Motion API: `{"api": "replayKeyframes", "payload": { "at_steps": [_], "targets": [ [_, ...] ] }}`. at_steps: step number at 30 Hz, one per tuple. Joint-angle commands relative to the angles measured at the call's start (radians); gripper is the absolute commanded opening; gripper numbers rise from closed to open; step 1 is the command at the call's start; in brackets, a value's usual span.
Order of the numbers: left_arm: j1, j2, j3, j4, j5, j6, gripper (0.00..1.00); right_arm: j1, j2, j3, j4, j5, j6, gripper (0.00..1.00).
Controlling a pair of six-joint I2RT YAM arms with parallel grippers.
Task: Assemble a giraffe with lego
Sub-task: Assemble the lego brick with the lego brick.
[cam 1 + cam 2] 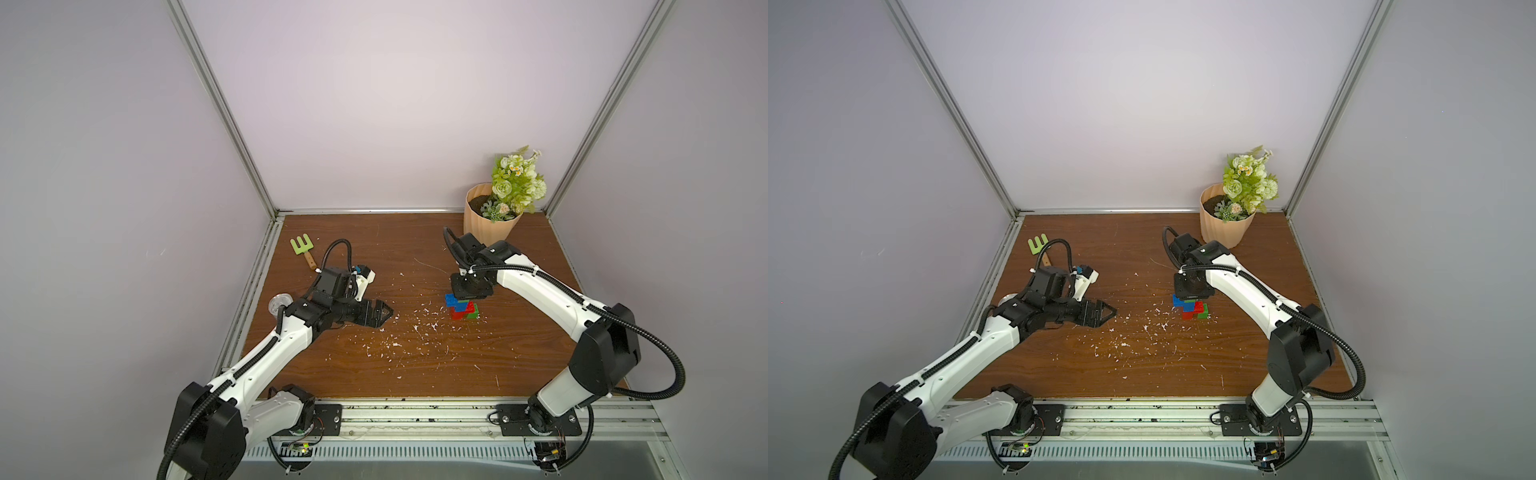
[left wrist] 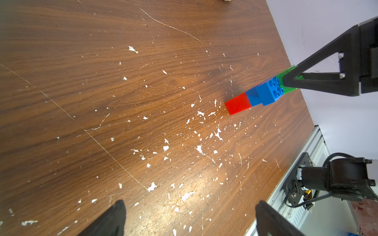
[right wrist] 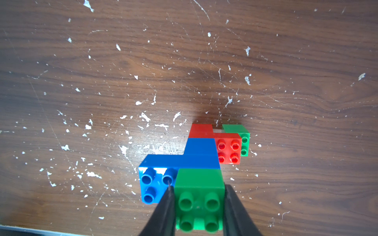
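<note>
Between the fingers of the right tool (image 3: 198, 190): we see the green top brick (image 3: 199, 179) pinched on both sides, jaws closed tight against it.
Under the right tool: the giraffe (image 1: 462, 308) stands upright on the surface (image 1: 415, 374), red and green legs down, blue neck and head beneath that brick.
Left tool (image 1: 385, 318): we find its jaws spread wide, holding nothing, well apart from the giraffe.

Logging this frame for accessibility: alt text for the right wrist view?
The right gripper is closed from both sides on the green brick topping the giraffe, a stepped stack of blue, red and green lego bricks. It stands on a scratched wooden table flecked with white chips.
</note>
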Motion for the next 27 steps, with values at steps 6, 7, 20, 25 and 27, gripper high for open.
{"api": "replayKeyframes", "payload": {
  "at_steps": [6,7,20,25,27],
  "targets": [
    [-0.010,-0.011,-0.004,-0.012,0.004,0.003,0.99,-0.001,0.067,-0.056,-0.105,0.040,-0.019,0.28],
    [-0.010,-0.011,-0.003,-0.012,0.005,0.003,0.99,-0.002,0.068,-0.054,-0.105,0.039,-0.019,0.29],
    [-0.010,-0.005,-0.004,-0.010,0.005,0.004,1.00,-0.003,0.001,0.007,-0.032,-0.002,-0.005,0.40],
    [-0.010,0.001,-0.004,-0.011,0.006,0.004,1.00,-0.003,-0.010,0.024,-0.009,-0.001,-0.013,0.50],
    [-0.010,0.003,-0.003,-0.011,0.006,0.004,1.00,-0.003,-0.014,0.039,-0.004,0.007,-0.015,0.52]
  ]
}}
